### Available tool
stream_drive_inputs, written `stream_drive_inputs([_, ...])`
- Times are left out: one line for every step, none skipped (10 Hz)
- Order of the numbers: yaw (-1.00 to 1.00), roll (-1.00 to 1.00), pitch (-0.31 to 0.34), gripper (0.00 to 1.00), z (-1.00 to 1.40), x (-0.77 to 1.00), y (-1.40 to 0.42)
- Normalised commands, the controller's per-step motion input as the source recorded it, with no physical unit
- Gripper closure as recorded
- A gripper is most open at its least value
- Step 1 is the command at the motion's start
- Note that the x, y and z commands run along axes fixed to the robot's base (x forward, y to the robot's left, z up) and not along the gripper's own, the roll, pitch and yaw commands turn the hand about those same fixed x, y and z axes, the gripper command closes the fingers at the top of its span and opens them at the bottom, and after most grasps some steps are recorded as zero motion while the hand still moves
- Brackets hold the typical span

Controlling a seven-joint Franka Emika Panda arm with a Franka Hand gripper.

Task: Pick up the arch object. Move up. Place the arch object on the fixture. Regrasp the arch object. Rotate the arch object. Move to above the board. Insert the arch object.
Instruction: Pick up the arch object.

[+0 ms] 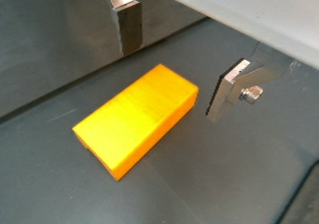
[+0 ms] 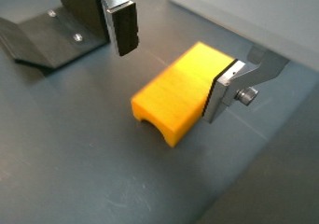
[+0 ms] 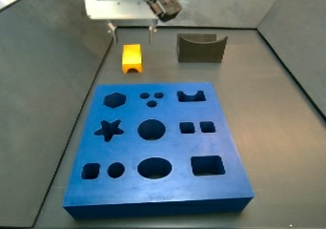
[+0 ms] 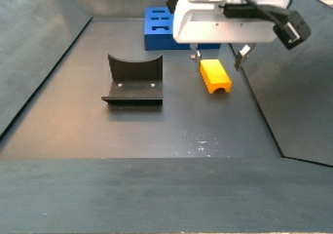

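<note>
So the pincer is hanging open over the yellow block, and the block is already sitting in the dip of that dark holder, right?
Not quite. The pincer does hang open over the arch object, but that block lies flat on the floor, apart from the fixture. Both side views show the fixture's dip empty.

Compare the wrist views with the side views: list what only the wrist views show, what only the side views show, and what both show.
Only a wrist view shows up close the arch notch in the arch object and the fingers apart on either side of it, not touching. Only the side views show the blue board and the hand hovering above the piece. Both show the arch object lying on the floor and the fixture nearby, separate from it.
</note>
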Motion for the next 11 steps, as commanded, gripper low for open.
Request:
stream_drive_inputs([0.0, 0.02, 0.0, 0.0, -0.91, -0.29, 0.0])
stream_drive_inputs([0.0, 0.01, -0.034, 0.0, -0.85, -0.18, 0.0])
stream_drive_inputs([0.0, 0.0, -0.147, 0.0, -0.7, 0.0, 0.0])
stream_drive_inputs([0.0, -0.01, -0.19, 0.0, -0.68, 0.0, 0.0])
stream_drive_inputs([0.0, 0.0, -0.18, 0.0, -0.67, 0.0, 0.0])
stream_drive_inputs([0.0, 0.01, -0.02, 0.0, -0.27, 0.0, 0.0])
stream_drive_inputs([0.0, 0.0, -0.026, 0.0, 0.0, 0.0, 0.0])
stream_drive_inputs([0.0, 0.0, 0.0, 1.0, 0.0, 0.0, 0.0])
stream_drive_inputs([0.0, 0.01, 0.0, 1.0, 0.0, -0.02, 0.0])
stream_drive_inputs([0.0, 0.0, 0.0, 1.0, 0.0, 0.0, 0.0])
stream_drive_inputs([0.0, 0.0, 0.0, 1.0, 0.0, 0.0, 0.0])
